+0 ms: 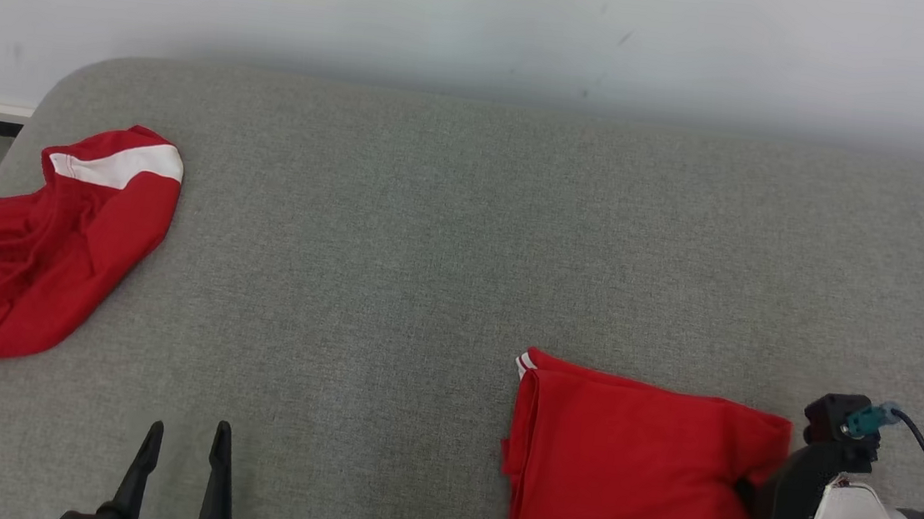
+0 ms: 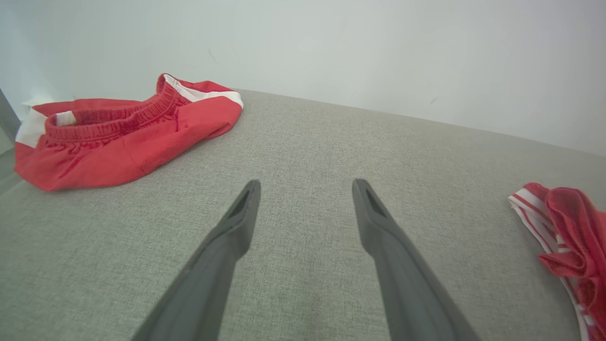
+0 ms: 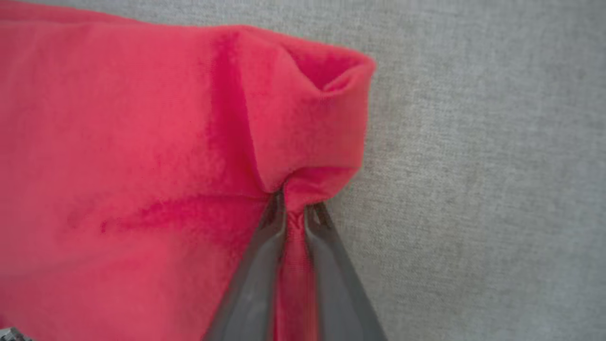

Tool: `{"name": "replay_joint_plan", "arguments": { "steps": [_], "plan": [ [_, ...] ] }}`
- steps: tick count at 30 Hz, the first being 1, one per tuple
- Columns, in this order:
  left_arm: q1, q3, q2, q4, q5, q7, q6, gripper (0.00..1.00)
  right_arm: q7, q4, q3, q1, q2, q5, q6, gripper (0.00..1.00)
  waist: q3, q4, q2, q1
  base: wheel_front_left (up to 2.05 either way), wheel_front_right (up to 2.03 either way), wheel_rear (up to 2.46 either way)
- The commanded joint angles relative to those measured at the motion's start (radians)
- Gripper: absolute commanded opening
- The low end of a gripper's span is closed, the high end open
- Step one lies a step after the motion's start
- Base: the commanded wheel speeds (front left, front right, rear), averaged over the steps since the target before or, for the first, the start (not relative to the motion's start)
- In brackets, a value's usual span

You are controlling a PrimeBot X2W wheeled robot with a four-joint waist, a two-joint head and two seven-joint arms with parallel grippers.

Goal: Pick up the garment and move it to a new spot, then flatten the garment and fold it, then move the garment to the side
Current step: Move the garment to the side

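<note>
A red garment (image 1: 628,466) with thin white trim lies folded on the grey cushion (image 1: 447,233) at the lower right. My right gripper (image 3: 296,208) is shut on a bunched fold at its right edge, and red cloth is pinched between the two dark fingers. In the head view the right wrist (image 1: 806,490) sits against that same edge, fingertips hidden. My left gripper (image 1: 187,436) stands open over bare cushion at the lower left, holding nothing. From the left wrist, the left gripper (image 2: 305,189) points across the cushion, and the garment's (image 2: 568,232) striped edge lies at the far right.
A second red garment (image 1: 45,248) with a white band and elastic waist lies crumpled at the cushion's left edge, also seen from the left wrist (image 2: 123,132). A pale wall (image 1: 483,19) rises behind the cushion. Bare cushion spans the middle.
</note>
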Motion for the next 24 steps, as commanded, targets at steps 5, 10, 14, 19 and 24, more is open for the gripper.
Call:
{"name": "replay_joint_plan", "arguments": {
  "steps": [5, 10, 14, 19, 24],
  "plan": [
    [-0.030, -0.020, -0.002, -0.033, -0.005, -0.003, 0.010, 1.00, 0.026, -0.034, 0.073, -0.075, -0.076, -0.013, -0.003, 0.00, 0.033, -0.022, 0.0000, -0.0001, 0.00, 0.00, 0.00],
    [-0.053, -0.035, -0.002, -0.061, -0.005, -0.003, 0.016, 1.00, 0.044, -0.055, 0.117, -0.152, -0.136, -0.002, -0.003, 0.00, 0.070, -0.058, 0.0000, -0.0001, 0.00, 0.00, 0.00],
    [-0.079, -0.054, -0.002, -0.094, 0.008, -0.003, 0.023, 1.00, 0.056, -0.064, 0.143, -0.229, -0.194, 0.005, -0.003, 0.00, 0.119, -0.106, 0.0000, -0.0001, 0.00, 0.00, 0.00],
    [-0.135, -0.060, -0.001, -0.128, 0.046, -0.003, 0.015, 1.00, 0.055, -0.059, 0.120, -0.315, -0.237, 0.002, -0.003, 0.00, 0.201, -0.180, 0.0000, -0.0001, 0.00, 0.00, 0.00],
    [-0.198, -0.068, 0.007, -0.159, 0.081, -0.003, 0.007, 1.00, 0.030, -0.054, 0.104, -0.381, -0.280, -0.012, -0.003, 0.00, 0.276, -0.261, 0.0000, -0.0001, 0.00, 0.00, 0.00]
  ]
}}
